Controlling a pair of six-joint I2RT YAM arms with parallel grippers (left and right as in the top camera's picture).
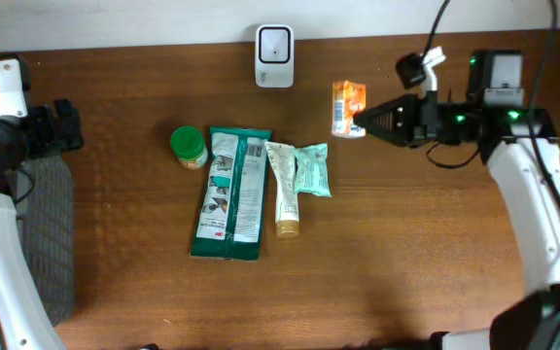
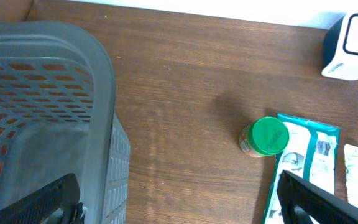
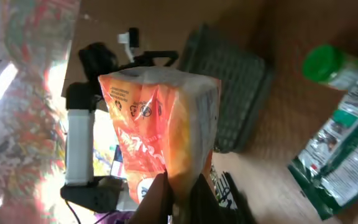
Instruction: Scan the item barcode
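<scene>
The item in hand is an orange snack packet (image 1: 348, 103). My right gripper (image 1: 361, 121) is shut on its lower edge and holds it above the table, right of the white scanner (image 1: 274, 54). The right wrist view shows the packet (image 3: 160, 124) upright, pinched between the fingers (image 3: 182, 193). I cannot make out a barcode on it. My left gripper (image 1: 66, 126) hangs open at the far left over the basket's edge. In its own view the wide-apart fingers (image 2: 48, 199) hold nothing, and the scanner (image 2: 352, 46) sits at the top right.
A green-lidded jar (image 1: 190, 146), a green wipes pack (image 1: 231, 192), a tube (image 1: 282, 190) and a teal packet (image 1: 311, 167) lie mid-table. A grey mesh basket (image 1: 47, 233) stands at the left edge. The basket (image 2: 42, 124) fills the left of the left wrist view.
</scene>
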